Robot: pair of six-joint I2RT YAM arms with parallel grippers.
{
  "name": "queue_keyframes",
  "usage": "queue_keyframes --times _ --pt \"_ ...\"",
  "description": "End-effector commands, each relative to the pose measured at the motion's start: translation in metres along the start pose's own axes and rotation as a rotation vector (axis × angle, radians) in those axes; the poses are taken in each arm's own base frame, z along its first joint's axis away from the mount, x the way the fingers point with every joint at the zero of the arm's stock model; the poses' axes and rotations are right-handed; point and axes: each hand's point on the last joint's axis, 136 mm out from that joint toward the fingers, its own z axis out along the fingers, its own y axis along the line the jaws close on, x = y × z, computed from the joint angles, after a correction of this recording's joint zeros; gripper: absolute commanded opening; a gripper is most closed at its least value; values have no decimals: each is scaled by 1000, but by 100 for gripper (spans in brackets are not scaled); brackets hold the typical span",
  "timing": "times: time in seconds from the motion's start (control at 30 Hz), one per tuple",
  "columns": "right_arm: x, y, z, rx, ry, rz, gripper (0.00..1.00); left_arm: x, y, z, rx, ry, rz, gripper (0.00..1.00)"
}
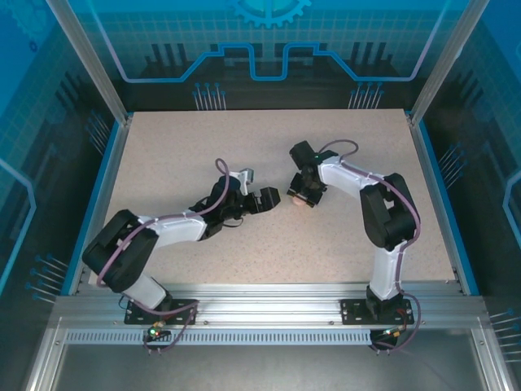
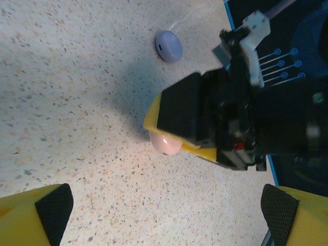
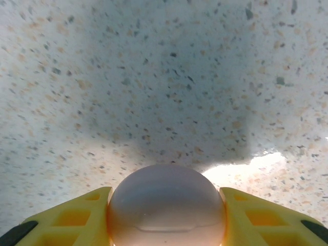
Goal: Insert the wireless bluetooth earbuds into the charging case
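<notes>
Two robot arms rise from the near edge of a speckled beige counter (image 1: 163,163) and bend inward, their claws meeting near its middle. The left claw (image 1: 269,198) hangs released, its yellow, black-padded fingers (image 2: 54,204) spread wide apart with nothing between them. Just beyond it, the right claw (image 1: 303,198) points down at the counter, clenched on a round, pale pink charging case (image 3: 166,205); a yellow finger presses each side of the case. Whether the case touches the counter cannot be told. Farther off, a light purple charging case (image 2: 169,46) lies alone on the counter, closed, well apart from both claws.
</notes>
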Motion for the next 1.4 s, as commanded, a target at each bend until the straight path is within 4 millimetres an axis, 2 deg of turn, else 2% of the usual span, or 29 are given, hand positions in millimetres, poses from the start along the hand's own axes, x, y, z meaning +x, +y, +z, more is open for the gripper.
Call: queue_keyframes --times 0.0,0.2,0.33,0.5,1.37 --pt "-4 17 -2 -71 42 64 44 -1 -17 12 117 -30 46 99" --pt "-10 28 -6 -117 68 108 44 8 -15 35 146 -5 54 98" --pt "-10 33 -7 -141 88 136 44 10 -8 43 150 -15 34 98" --pt "-10 38 -8 -163 101 160 44 11 -2 55 163 -30 -1 92" --pt "0 56 -23 -230 124 181 44 -5 5 86 160 -94 -37 68"
